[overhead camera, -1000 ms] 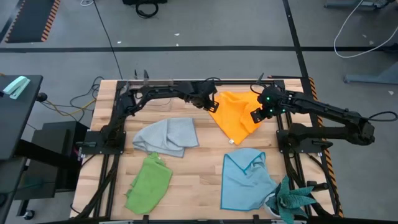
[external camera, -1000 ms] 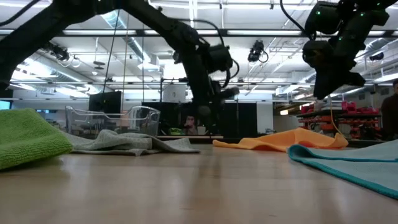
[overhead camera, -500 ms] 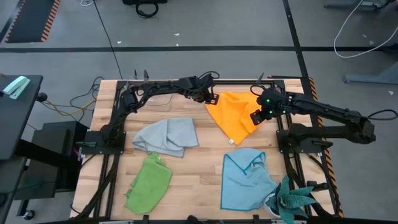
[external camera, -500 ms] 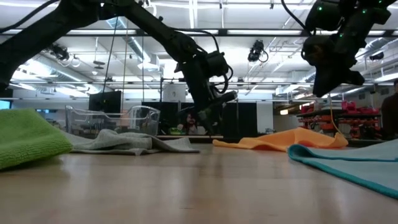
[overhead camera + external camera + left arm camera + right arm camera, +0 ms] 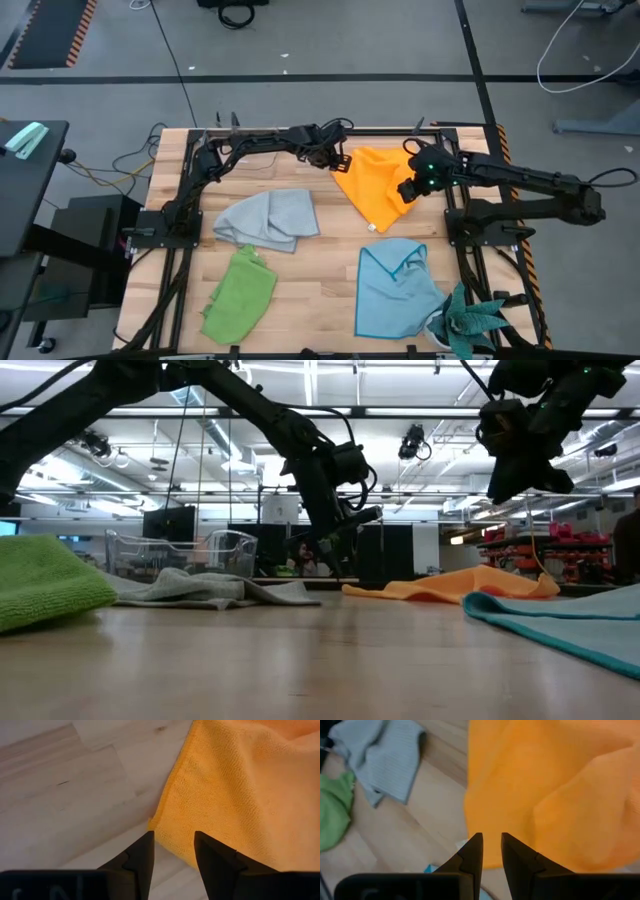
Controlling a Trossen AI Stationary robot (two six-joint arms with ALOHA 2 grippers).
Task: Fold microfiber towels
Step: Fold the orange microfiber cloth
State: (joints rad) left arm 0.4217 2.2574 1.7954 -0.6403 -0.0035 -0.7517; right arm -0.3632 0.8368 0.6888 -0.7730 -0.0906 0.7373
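We bring both arms to the orange-yellow towel (image 5: 376, 185), which lies spread at the far middle of the tabletop (image 5: 330, 270), because its two far corners are what a fold needs. Our left gripper (image 5: 172, 851) hovers just above the towel's far-left corner, jaws parted and empty, with the hem showing between them. Our right gripper (image 5: 491, 851) hangs over the towel's right side, clear of the cloth in the low view, jaws narrowly parted and holding nothing. We judge the grasp has not begun.

The other towels wait nearer us: the grey towel (image 5: 268, 220) crumpled at the left, the lime green towel (image 5: 240, 292) at the near left, the light blue towel (image 5: 398, 285) at the near right, beside a teal spiky-leaved plant (image 5: 470, 322).

The tabletop is pale wooden planking. Beyond it, a clear plastic box (image 5: 180, 552) stands well back from the table, and a workshop hall with ceiling lights stretches behind.
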